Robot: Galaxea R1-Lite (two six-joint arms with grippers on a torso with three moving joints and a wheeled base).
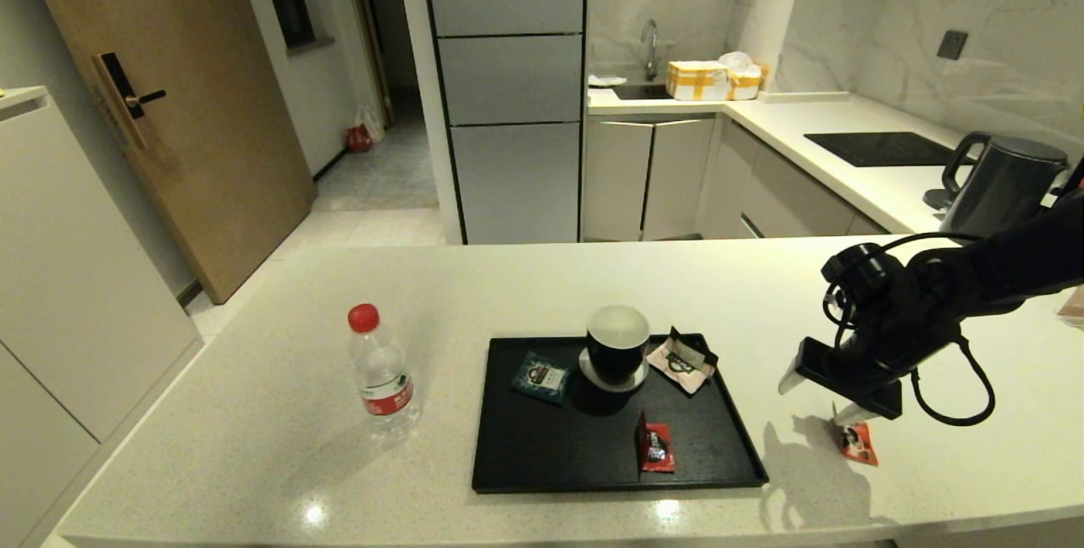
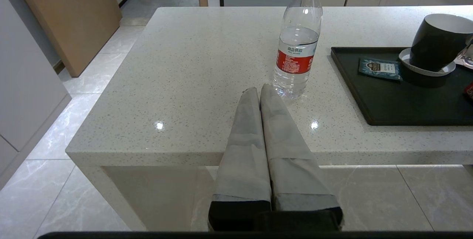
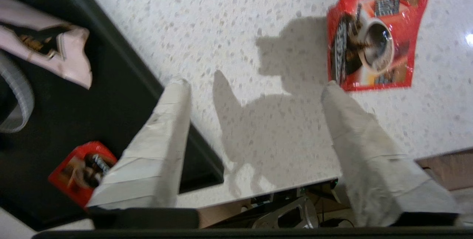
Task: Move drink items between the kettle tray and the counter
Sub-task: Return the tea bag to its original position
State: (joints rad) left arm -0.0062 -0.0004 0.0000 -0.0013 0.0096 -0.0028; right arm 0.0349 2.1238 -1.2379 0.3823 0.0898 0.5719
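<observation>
Red sachet (image 1: 859,442) is lying flat on the near right tabletop (image 1: 254,446), just beside the right pincer (image 1: 826,400) hovering wide and empty, apparently freshly released, while a second red sachet (image 1: 656,444) is sitting on the kettle tray (image 1: 525,446), and the left pincer (image 2: 258,93), closed, is idling near the water bottle (image 1: 379,370).

The right arm (image 1: 974,277) is seen as a chain of matt black, rounded housings, with a ring-shaped joint cap near the wrist. Black cables (image 1: 957,395) are looped loosely beside and under the wrist. The right gripper (image 1: 826,400) is built on a flat black block, from which two long tapered fingers (image 3: 159,150) are carried, wrapped in pale grey tape with visible seams. The left gripper (image 2: 258,91) is made alike: grey taped fingers (image 2: 245,146) set in black bases.
</observation>
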